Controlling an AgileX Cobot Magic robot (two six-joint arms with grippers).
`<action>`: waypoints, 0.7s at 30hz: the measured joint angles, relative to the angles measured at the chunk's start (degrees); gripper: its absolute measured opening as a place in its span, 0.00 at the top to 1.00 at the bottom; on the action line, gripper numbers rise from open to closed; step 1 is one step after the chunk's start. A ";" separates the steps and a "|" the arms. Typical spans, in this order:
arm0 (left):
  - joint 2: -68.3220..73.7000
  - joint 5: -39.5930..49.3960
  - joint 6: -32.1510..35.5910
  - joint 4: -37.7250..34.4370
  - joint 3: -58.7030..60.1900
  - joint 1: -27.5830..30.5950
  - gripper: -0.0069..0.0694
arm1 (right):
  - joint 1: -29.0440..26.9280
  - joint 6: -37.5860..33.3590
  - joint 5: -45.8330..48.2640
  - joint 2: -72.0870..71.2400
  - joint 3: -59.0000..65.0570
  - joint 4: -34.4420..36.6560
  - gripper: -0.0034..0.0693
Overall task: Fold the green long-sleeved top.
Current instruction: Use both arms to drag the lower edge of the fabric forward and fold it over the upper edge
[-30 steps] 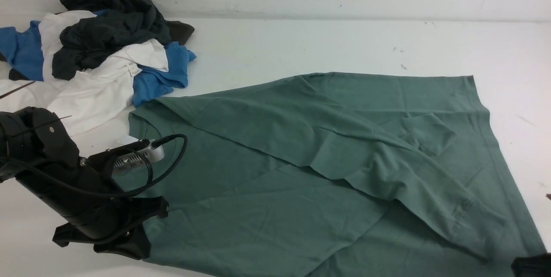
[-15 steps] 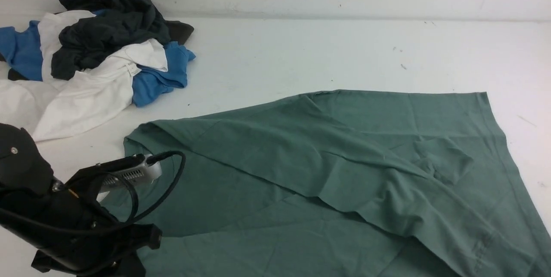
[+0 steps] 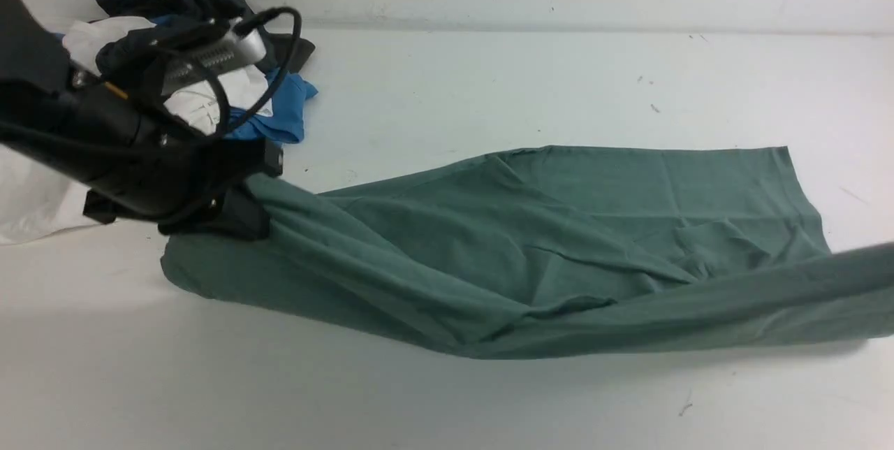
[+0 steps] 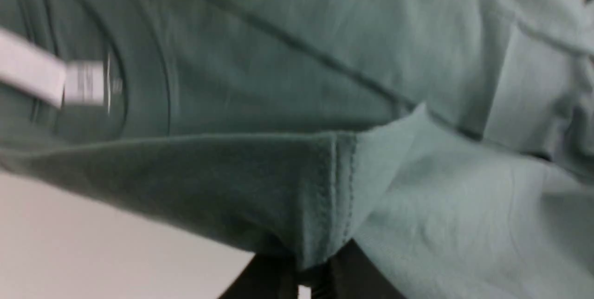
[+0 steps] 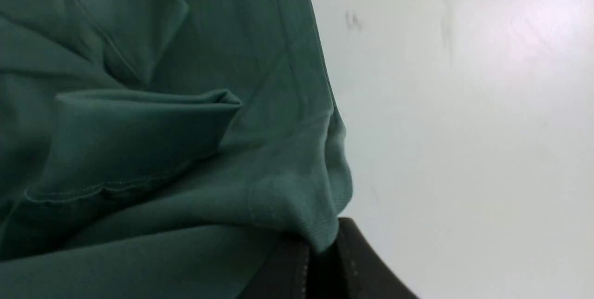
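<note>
Two grippers, one garment, and both have a firm bite of it! Over on the left, the black left gripper (image 3: 241, 212) is clenched on the large sage-green cotton long-sleeved top (image 3: 573, 226) at its collar end, holding that end up off the white tabletop (image 3: 489, 80). From the left wrist camera you can see the fingers pinched tight on a stitched seam edge, with the round neckline and its small white neck label (image 4: 83, 83) close by, a little blurred.

The right gripper (image 5: 320, 248) shows only in its own wrist view. Its black fingers are squeezed together on a hemmed corner of the cloth, with bare table beside it.

Between the two grips the top stretches across the middle of the table. Its near edge is gathered into long sagging folds that run from the left gripper and out past the right edge of the front view, where the fabric blurs. Its far hem lies flat on the table, corner squared off at the far right. One sleeve lies folded over the body, creased.

Far left, behind the left arm, sits a crumpled heap of blue, white and dark grey garments (image 3: 283, 121), near the lifted collar end.
</note>
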 joint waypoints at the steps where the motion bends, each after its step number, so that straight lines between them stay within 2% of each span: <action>1: 1.13 0.00 -0.55 -0.01 -1.95 0.00 0.90 | 0.00 0.00 0.06 1.37 -2.14 0.13 0.92; 14: 26.52 -2.26 -7.70 -2.02 -27.56 1.63 0.90 | 0.05 1.54 0.25 34.18 -38.65 2.52 0.92; 21: 37.25 -7.83 -8.51 -4.40 -33.21 1.67 0.90 | 0.11 3.09 -4.21 47.67 -47.48 2.66 0.92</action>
